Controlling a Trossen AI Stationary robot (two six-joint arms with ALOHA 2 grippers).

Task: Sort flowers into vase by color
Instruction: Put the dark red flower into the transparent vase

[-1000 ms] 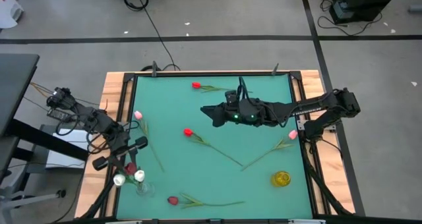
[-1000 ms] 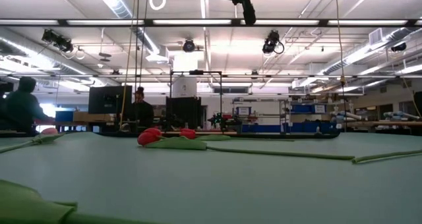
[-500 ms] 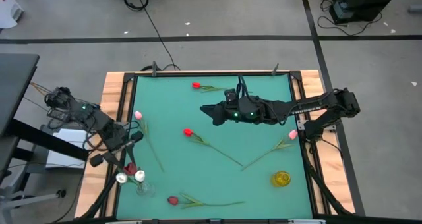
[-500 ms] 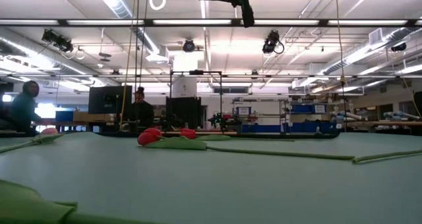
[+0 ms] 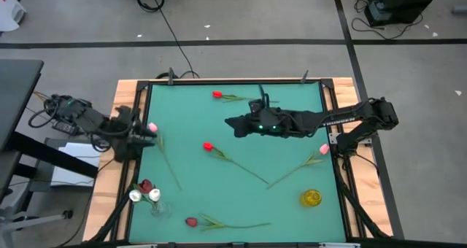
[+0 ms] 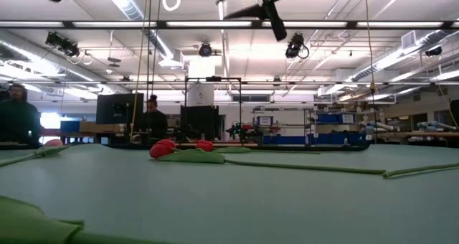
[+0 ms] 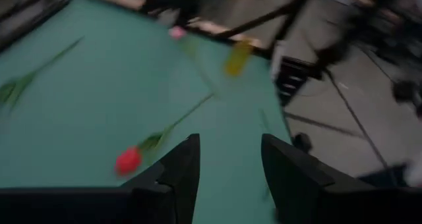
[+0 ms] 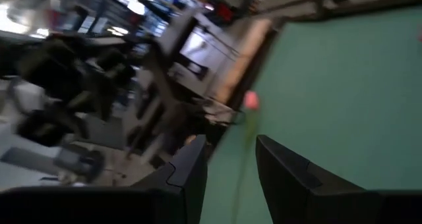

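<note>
Several tulips lie flat on the green mat: a red one (image 5: 217,95) at the far edge, a pink one (image 5: 152,128) at the left, a red one (image 5: 208,146) in the middle, a pink one (image 5: 323,150) at the right and a dark red one (image 5: 191,222) near the front. A clear vase (image 5: 157,206) at the near left holds two white heads and a red head. My left gripper (image 5: 146,135) hovers open beside the left pink head, pointing toward the table's right. My right gripper (image 5: 230,124) hangs open above the mat's middle, pointing left.
A yellow vase (image 5: 311,198) stands at the near right. The mat has a raised dark frame (image 5: 233,82) with wooden boards outside it. People sit at desks (image 6: 150,118) in the room beyond the far edge. Bare mat lies between the scattered stems.
My left gripper has risen from beside the clear vase and gone toward the far edge. It has swung round from pointing down at the near left to pointing about level toward the table's right. My right gripper has tipped slightly downward. The flowers lie as before.
</note>
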